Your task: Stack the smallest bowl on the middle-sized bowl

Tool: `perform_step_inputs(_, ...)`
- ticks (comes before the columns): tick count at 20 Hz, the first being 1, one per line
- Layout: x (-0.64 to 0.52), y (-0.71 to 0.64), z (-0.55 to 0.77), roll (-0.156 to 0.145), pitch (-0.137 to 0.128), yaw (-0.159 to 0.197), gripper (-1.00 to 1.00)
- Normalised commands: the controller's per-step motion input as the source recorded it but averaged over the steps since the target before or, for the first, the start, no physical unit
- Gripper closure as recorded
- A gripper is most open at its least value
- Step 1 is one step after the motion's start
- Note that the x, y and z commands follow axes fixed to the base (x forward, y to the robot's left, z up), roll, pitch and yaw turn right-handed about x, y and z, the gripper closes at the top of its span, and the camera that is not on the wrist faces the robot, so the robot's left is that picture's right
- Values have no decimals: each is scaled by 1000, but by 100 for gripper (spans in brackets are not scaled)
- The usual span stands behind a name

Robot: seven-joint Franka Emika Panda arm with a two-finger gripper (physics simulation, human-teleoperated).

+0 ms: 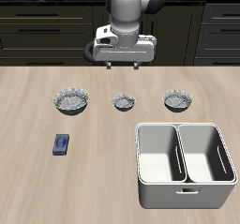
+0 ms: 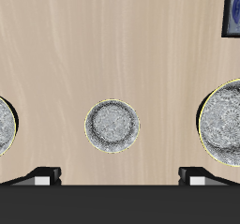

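Sitting nearest the table's front edge, the white two-bin caddy (image 1: 184,164) dwarfs everything; behind it three bowls line up across the middle. The largest bowl (image 1: 71,101) ends the row, the middle-sized bowl (image 1: 177,100) the other end, the smallest bowl (image 1: 124,101) between. The gripper (image 1: 124,67) hovers behind it, fingers apart, holding nothing, apparently lining up a grasp.
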Motion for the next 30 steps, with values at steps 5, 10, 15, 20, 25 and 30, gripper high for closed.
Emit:
perform_step_inputs(5, -23, -47, -216, -2, 5, -16, -100)
perform_step_inputs(10, 24, -57, -305, -10, 28, -14, -100)
perform_step_inputs(15, 22, -47, -255, -3, 16, 1, -100)
perform_step_inputs(20, 15, -17, -172, 1, 5, 0, -100)
perform_step_inputs(25, 61, -26, -271, -1, 37, -1, -100)
perform_step_inputs(30, 27, -13, -265, -3, 34, 0, -100)
